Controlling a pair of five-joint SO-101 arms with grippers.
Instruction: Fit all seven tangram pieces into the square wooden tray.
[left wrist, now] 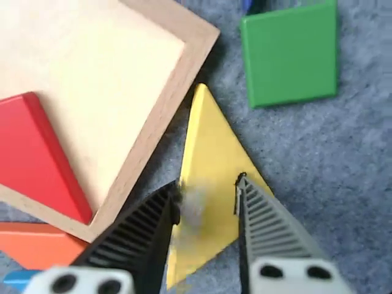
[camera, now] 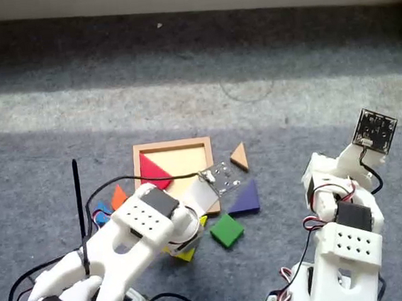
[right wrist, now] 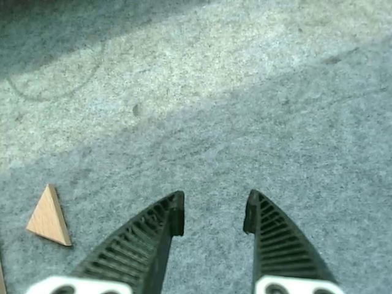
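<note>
Over the table, from the high view, your left arm (camera: pixel 125 250) stretches from the near-left corner towards the square wooden tray (camera: pixel 172 146), and its wrist covers the tray's near-left corner. A red triangle (camera: pixel 153 171) lies inside the tray against the left wall. An orange triangle (camera: pixel 118 196) and a blue piece (camera: pixel 101 211) lie just left of the tray. The green square (camera: pixel 226 230), purple triangle (camera: pixel 245 199) and tan triangle (camera: pixel 239 157) are scattered to its right, apart from each other. Your right arm (camera: pixel 342 208) stands folded and upright, well clear, with bare carpet (camera: pixel 264 66) around it.

From the left wrist, your left gripper (left wrist: pixel 207 196) hangs over the yellow triangle (left wrist: pixel 211 147), which lies flat on the carpet. The jaws stand narrowly apart, and the piece runs wider than the gap between them. Its apex touches the tray's outer rim (left wrist: pixel 177 92).

From the right wrist, your right gripper (right wrist: pixel 213 214) is moderately open over carpet, holding nothing, with the tan triangle off to one side.
</note>
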